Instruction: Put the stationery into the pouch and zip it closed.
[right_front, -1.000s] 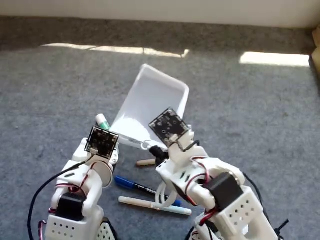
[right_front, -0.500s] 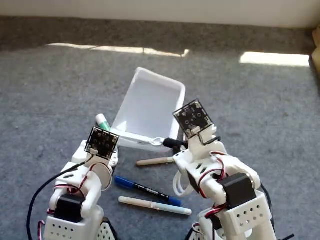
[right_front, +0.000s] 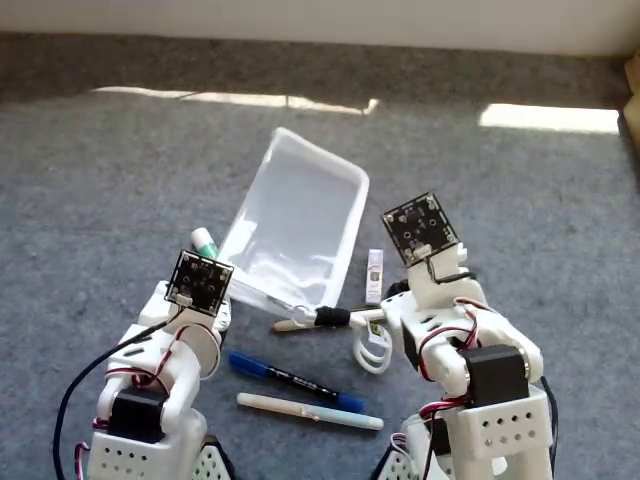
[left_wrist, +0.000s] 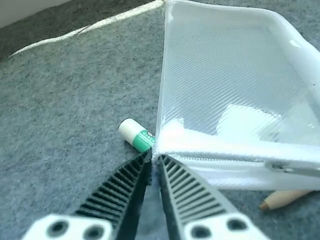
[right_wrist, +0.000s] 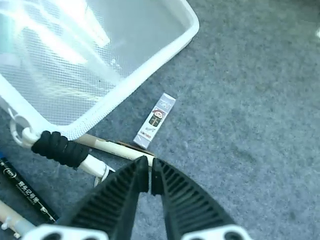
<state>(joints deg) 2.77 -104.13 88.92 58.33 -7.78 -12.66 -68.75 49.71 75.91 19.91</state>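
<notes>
The left arm's wrist hides the near corner of the pouch (right_front: 300, 215), which the left gripper (left_wrist: 155, 157) pinches, with a glue stick (left_wrist: 135, 134) just beside it. The pouch lies on the grey carpet (right_front: 520, 220), its long axis running away and rightward and its zipper edge toward the arms. The right gripper (right_wrist: 150, 167) is pressed together over a pencil (right_wrist: 117, 148), near a small box (right_wrist: 155, 120). Whether it nips anything is unclear.

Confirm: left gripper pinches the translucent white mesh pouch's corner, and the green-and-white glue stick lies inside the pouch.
Wrong: the left wrist view shows the green-and-white glue stick on the grey carpet beside the translucent white mesh pouch, whose corner the left gripper pinches.
</notes>
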